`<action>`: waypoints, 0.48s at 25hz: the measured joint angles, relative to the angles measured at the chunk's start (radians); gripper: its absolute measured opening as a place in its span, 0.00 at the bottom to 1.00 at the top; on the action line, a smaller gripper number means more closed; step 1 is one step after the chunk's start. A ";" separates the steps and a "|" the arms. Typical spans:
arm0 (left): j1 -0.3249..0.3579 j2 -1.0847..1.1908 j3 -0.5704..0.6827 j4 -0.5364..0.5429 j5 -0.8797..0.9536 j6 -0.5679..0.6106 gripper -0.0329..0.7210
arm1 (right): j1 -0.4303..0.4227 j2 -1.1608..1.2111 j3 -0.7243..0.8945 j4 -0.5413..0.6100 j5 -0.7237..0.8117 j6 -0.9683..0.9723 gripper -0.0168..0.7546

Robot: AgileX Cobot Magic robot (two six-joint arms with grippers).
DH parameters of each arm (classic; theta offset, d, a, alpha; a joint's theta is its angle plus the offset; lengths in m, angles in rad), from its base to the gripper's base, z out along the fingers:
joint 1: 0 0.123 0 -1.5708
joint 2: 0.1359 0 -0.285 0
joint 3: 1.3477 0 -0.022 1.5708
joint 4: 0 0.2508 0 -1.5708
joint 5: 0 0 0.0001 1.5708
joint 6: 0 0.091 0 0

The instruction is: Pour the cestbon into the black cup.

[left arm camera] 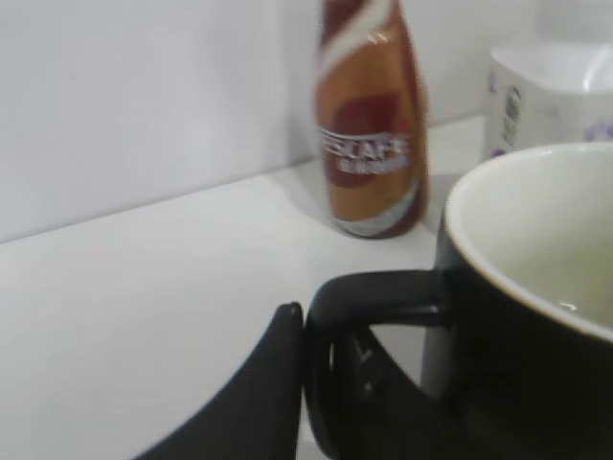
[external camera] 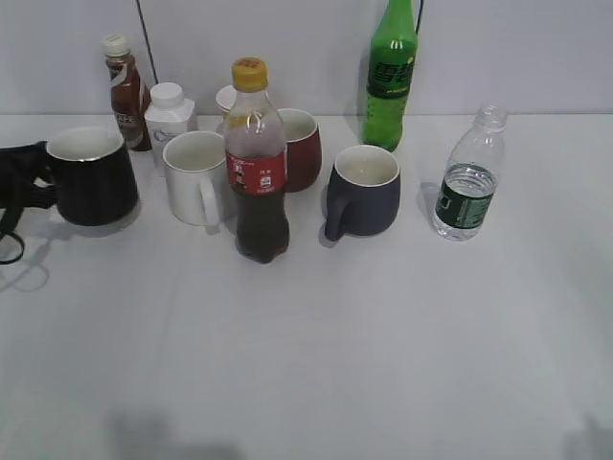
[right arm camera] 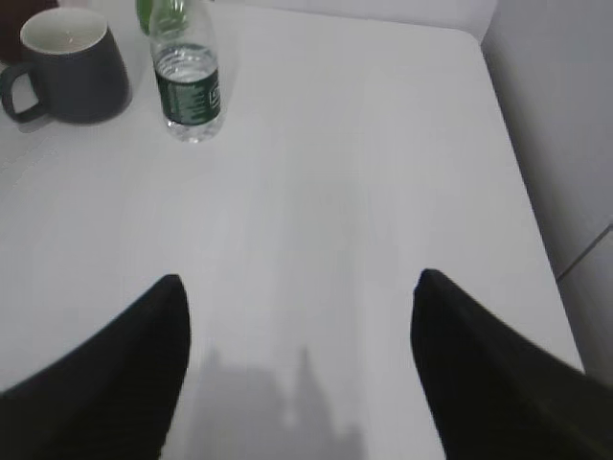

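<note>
The cestbon (external camera: 467, 182), a small clear bottle with a dark green label, stands upright at the right of the table; it also shows in the right wrist view (right arm camera: 189, 81). The black cup (external camera: 91, 182) stands at the far left, white inside and empty; the left wrist view shows it close up (left arm camera: 517, 316). My left gripper (external camera: 34, 182) is at the cup's handle, and in the left wrist view (left arm camera: 321, 331) its fingers are closed on the black loop. My right gripper (right arm camera: 299, 287) is open and empty over bare table, well short of the cestbon. It is out of the exterior view.
Between cup and cestbon stand a white mug (external camera: 196, 177), a red-labelled cola bottle (external camera: 257, 172), a dark red mug (external camera: 302, 149) and a grey-blue mug (external camera: 364, 192). A green soda bottle (external camera: 390, 77), a brown coffee bottle (external camera: 124, 91) and a small white bottle (external camera: 170, 115) stand behind.
</note>
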State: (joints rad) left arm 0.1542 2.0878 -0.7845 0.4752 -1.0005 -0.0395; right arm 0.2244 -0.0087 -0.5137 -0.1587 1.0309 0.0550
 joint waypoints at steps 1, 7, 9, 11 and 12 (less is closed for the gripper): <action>0.000 -0.029 0.023 -0.017 0.000 0.000 0.12 | 0.000 0.010 -0.004 -0.006 -0.008 0.001 0.72; 0.000 -0.145 0.158 -0.044 -0.030 0.000 0.12 | 0.000 0.215 0.008 -0.025 -0.476 -0.002 0.62; 0.000 -0.164 0.194 -0.043 -0.042 0.000 0.12 | 0.000 0.361 0.054 -0.034 -0.771 -0.003 0.61; -0.002 -0.179 0.229 -0.043 -0.056 0.000 0.12 | 0.000 0.516 0.108 -0.053 -1.031 -0.004 0.61; -0.006 -0.185 0.240 -0.046 -0.065 0.001 0.12 | 0.000 0.639 0.135 -0.069 -1.161 -0.007 0.61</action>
State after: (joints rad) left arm 0.1482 1.9025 -0.5445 0.4292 -1.0653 -0.0385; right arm 0.2244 0.6301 -0.3789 -0.2276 -0.1305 0.0484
